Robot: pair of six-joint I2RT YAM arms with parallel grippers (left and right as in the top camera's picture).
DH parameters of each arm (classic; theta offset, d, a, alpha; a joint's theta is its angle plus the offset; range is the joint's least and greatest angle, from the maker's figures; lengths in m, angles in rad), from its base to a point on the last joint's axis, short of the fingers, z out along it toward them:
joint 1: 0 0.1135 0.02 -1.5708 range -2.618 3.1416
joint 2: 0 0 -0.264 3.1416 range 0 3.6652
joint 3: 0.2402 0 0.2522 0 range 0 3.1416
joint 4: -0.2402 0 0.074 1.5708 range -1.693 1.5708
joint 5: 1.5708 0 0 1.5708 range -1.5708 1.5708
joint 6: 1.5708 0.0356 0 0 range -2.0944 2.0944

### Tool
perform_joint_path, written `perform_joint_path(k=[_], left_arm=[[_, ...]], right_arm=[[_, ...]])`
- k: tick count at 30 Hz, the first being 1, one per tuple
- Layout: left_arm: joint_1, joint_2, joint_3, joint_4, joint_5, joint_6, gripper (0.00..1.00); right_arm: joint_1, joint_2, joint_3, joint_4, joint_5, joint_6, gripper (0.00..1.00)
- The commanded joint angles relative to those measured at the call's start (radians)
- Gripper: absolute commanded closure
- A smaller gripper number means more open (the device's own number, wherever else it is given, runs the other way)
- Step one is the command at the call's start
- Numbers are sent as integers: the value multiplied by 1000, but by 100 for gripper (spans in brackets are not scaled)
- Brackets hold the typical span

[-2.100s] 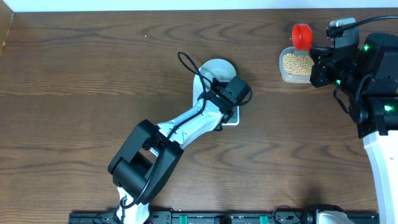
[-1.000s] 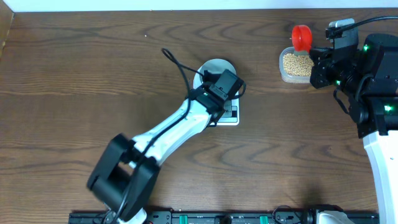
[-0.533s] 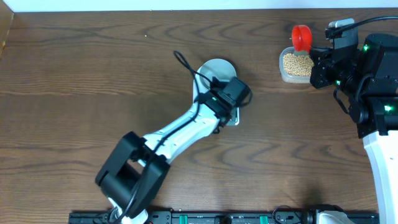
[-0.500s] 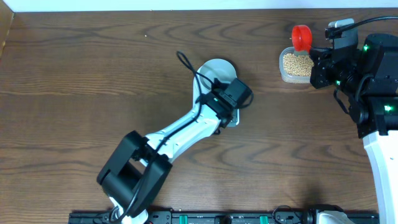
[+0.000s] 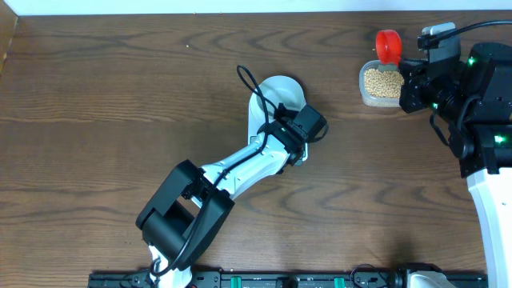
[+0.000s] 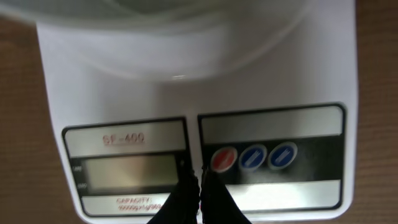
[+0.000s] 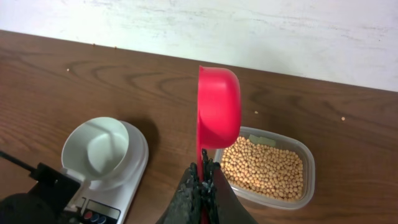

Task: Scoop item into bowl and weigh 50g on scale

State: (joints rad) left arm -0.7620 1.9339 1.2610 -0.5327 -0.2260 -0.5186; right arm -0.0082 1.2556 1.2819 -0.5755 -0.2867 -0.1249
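On a dark wooden table [image 5: 96, 96], seen from above, the left gripper [image 5: 306, 128] is still at the near side of the pale bowl [image 5: 278, 90]. Its wrist view shows fingers pressed together, tips poised over the scale [image 6: 186, 93] between display [image 6: 127, 171] and red button [image 6: 224, 158], probably to switch it on or zero it. In the right wrist view the right gripper [image 7: 202, 177], unmoved, stays clamped on the red scoop [image 7: 219, 106] above the tub [image 7: 309, 163]; the beans [image 7: 264, 168] lie there, the bowl empty.

Clear plastic tub [image 7: 310, 165] at wooden table's [image 5: 96, 120] far right; red scoop [image 7: 219, 106] in right gripper above it; white wall [image 7: 311, 31] behind.
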Motion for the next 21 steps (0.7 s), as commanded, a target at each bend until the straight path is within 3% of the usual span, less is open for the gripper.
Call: perform_joint_path(k=[1,21], left_arm=[[2,12,-1,18,-29,17,93],[2,64,-1,59,-29,13,93]], right_arm=[[-5,-3,23,4,8,-16,99],[-5,-3,23,4,8,-19,99]])
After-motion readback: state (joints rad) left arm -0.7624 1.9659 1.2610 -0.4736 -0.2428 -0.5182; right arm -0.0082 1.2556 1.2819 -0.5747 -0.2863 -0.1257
